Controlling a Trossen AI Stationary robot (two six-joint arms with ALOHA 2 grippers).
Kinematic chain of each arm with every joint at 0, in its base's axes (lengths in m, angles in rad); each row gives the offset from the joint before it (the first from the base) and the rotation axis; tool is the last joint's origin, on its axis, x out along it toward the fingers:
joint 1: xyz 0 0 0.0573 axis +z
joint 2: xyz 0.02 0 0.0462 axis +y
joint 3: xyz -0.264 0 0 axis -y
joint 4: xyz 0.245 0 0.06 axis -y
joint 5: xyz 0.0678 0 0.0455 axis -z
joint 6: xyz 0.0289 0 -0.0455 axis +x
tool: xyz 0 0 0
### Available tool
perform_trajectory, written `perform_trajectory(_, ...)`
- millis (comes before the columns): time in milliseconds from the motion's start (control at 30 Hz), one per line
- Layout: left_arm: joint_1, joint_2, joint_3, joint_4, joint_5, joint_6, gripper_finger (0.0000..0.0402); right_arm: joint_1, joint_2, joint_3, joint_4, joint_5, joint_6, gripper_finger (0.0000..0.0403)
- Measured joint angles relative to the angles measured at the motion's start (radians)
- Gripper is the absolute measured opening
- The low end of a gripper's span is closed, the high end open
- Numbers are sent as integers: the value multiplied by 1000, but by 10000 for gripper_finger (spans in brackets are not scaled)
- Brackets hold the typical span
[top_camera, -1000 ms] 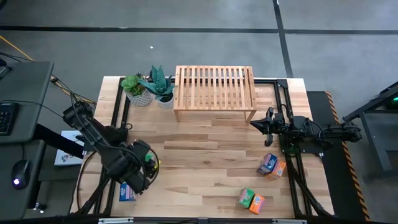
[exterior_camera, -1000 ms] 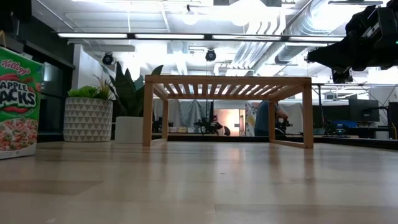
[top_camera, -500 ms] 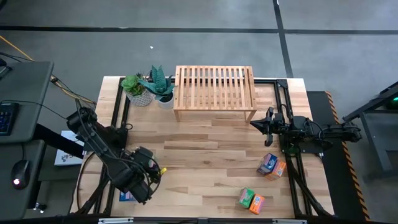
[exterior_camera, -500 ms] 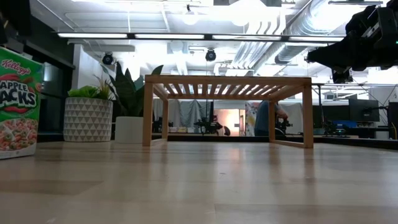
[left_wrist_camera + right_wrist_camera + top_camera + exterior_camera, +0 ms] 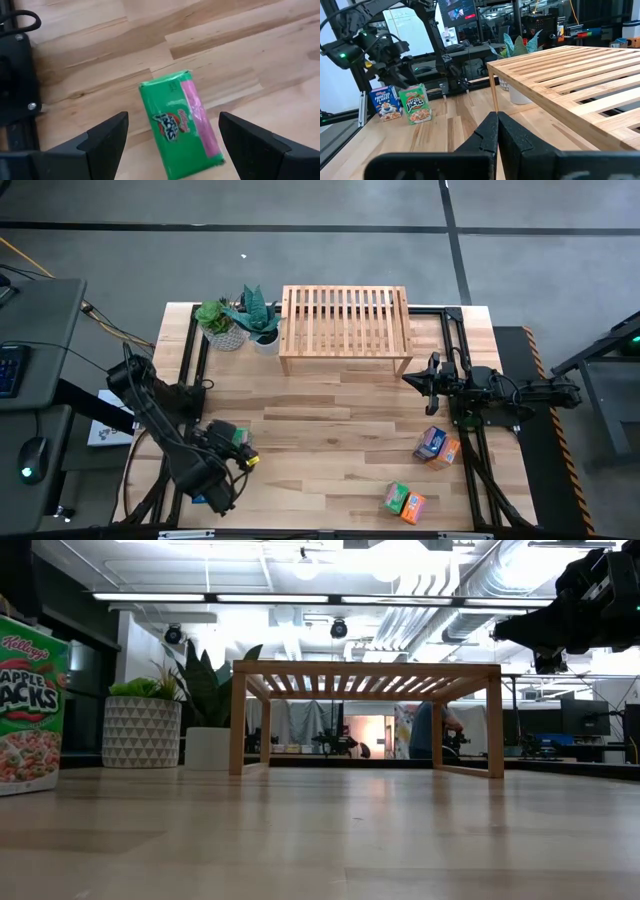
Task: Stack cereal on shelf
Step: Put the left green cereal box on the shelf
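Green cereal box [image 5: 181,123] upright near the table's [image 5: 330,435] front-left corner beside a blue one [image 5: 385,103], left gripper [image 5: 172,140] poised above with jaws released, straddling it untouched; wooden shelf [image 5: 345,328] at the back edge; right gripper [image 5: 418,380] clenched, empty, near the right edge.
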Motion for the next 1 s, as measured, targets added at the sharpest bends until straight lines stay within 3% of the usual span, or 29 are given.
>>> perform_trajectory(767, -6, 97, -20, 38, -35, -43, 300, 0, 0, 0, 0, 0, 0, 0)
perform_trajectory(1000, -7, 113, -20, 66, -51, 6, 300, 0, 0, 0, 0, 0, 0, 0)
